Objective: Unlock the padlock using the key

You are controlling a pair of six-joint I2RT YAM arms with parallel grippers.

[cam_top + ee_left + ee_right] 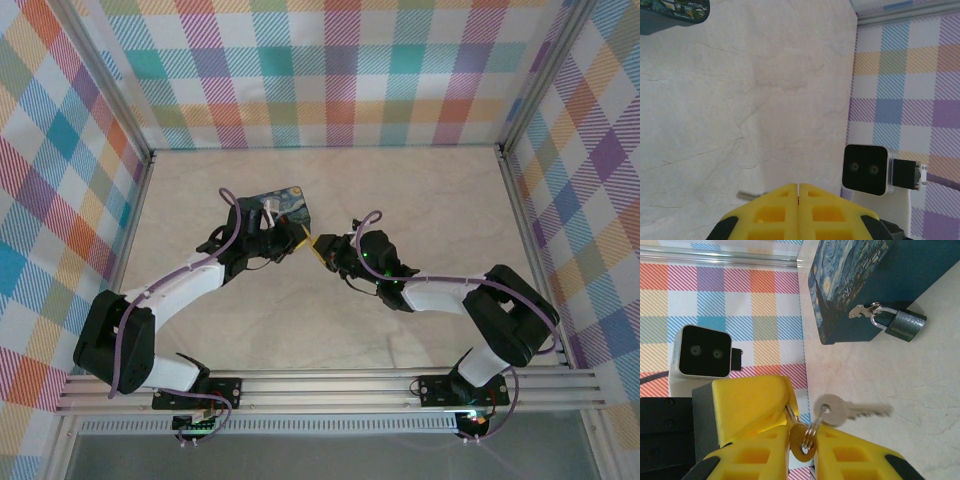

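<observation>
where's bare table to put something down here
Bare table lies far right, between the box and the right wall, and along the near rail. Crowded mid-table, where left gripper and right gripper meet by the box.

The box (860,285) sits on the counter (900,385), the padlock (905,325) hanging on its side, seemingly touching the counter. The key (850,411) hangs between the right fingers (750,400), near the padlock but apart.
</observation>
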